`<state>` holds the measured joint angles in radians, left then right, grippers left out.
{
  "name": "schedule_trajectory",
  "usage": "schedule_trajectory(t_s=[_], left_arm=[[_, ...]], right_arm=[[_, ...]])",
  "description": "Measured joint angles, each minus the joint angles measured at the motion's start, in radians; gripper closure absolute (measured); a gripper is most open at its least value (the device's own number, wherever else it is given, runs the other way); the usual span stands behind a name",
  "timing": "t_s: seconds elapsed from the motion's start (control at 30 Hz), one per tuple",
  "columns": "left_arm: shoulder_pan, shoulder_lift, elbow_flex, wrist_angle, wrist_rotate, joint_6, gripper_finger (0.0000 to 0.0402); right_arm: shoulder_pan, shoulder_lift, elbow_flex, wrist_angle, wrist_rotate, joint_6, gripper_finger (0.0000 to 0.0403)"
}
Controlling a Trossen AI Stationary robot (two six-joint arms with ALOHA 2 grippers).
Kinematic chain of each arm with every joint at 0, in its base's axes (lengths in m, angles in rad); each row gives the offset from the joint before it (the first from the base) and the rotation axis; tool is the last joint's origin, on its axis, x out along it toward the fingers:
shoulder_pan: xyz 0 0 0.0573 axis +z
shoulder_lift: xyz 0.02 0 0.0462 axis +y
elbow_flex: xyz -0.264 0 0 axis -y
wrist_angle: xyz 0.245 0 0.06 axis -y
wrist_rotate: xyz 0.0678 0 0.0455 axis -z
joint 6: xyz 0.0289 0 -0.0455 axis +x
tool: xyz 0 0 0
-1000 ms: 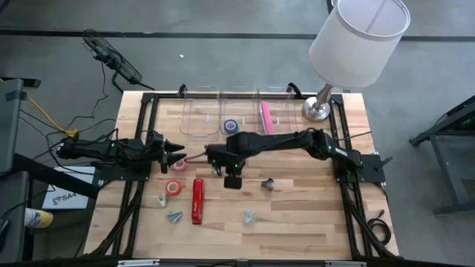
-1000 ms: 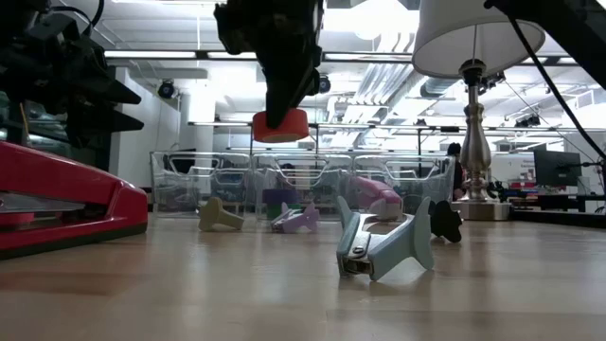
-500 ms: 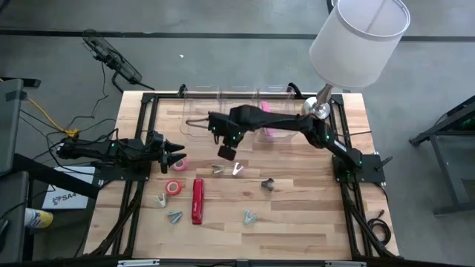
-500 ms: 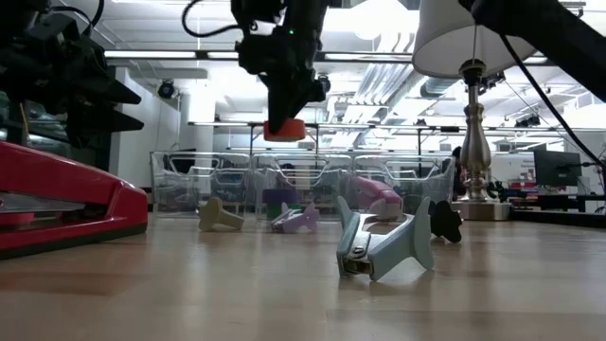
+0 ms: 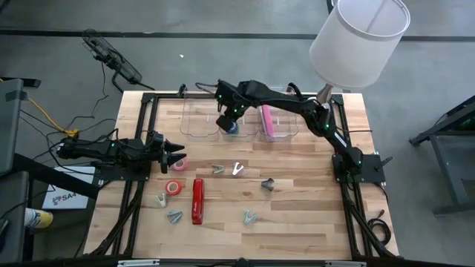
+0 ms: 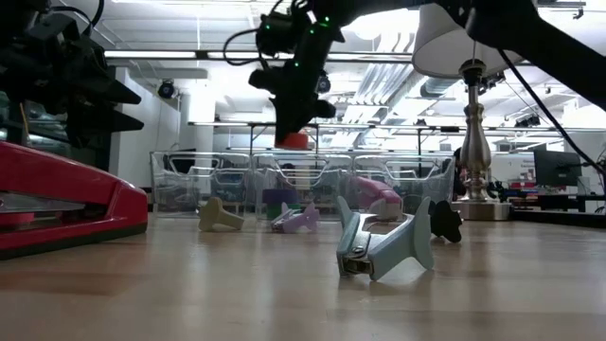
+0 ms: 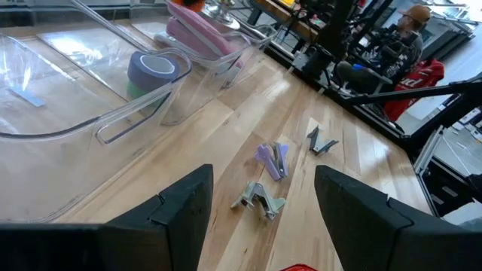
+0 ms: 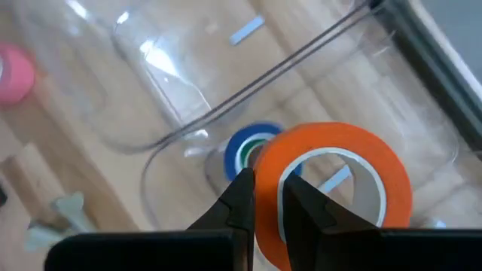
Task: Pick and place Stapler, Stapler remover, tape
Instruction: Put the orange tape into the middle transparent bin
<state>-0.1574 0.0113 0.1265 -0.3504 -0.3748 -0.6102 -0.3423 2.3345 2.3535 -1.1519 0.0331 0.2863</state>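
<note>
Since a second ago the right gripper (image 5: 225, 121) has swung from mid-table to the clear bins (image 5: 200, 126) at the far edge, fingers pinched on an orange tape roll (image 8: 331, 188) held above a blue roll (image 8: 245, 150) in the middle bin. Left gripper (image 5: 177, 155) waits at the left edge, fingers spread, holding nothing. Around: pink stapler (image 5: 267, 119) in the next bin, red stapler (image 5: 197, 200), pink-red roll (image 5: 175, 188), scattered staple removers (image 5: 237, 169), and a lamp (image 5: 356, 41) at the far right corner.

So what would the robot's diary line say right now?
right hand: shut on orange tape, above clear bins | left hand: open, waiting at table's left edge
</note>
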Motion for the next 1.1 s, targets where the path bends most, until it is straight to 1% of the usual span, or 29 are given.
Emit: schedule_trajectory(t_s=[0.13,0.23,0.37,0.43,0.6,0.73,0.87,1.1], left_arm=[[0.0,0.0,0.0,0.0,0.0,0.0,0.0172],[0.0,0.0,0.0,0.0,0.0,0.0,0.0172],[0.0,0.0,0.0,0.0,0.003,0.0,0.0172],[0.0,0.0,0.0,0.0,0.003,0.0,0.0172],[0.0,0.0,0.0,0.0,0.003,0.0,0.0172],[0.0,0.0,0.0,0.0,0.003,0.0,0.0172],[0.0,0.0,0.0,0.0,0.003,0.0,0.0172],[0.0,0.0,0.0,0.0,0.003,0.0,0.0172]], right_arm=[[-0.034,0.016,-0.021,0.07,-0.027,0.014,0.0372],[-0.049,0.017,-0.079,0.127,-0.029,0.055,0.0372],[-0.069,0.017,-0.156,0.191,-0.04,0.131,0.0372],[-0.075,0.017,-0.201,0.26,-0.04,0.18,0.0372],[-0.086,0.018,-0.287,0.386,-0.051,0.319,0.0357],[-0.088,0.015,-0.332,0.49,-0.068,0.369,0.0365],[-0.086,0.015,-0.337,0.51,-0.065,0.386,0.0366],[-0.09,0.015,-0.34,0.505,-0.068,0.391,0.0323]])
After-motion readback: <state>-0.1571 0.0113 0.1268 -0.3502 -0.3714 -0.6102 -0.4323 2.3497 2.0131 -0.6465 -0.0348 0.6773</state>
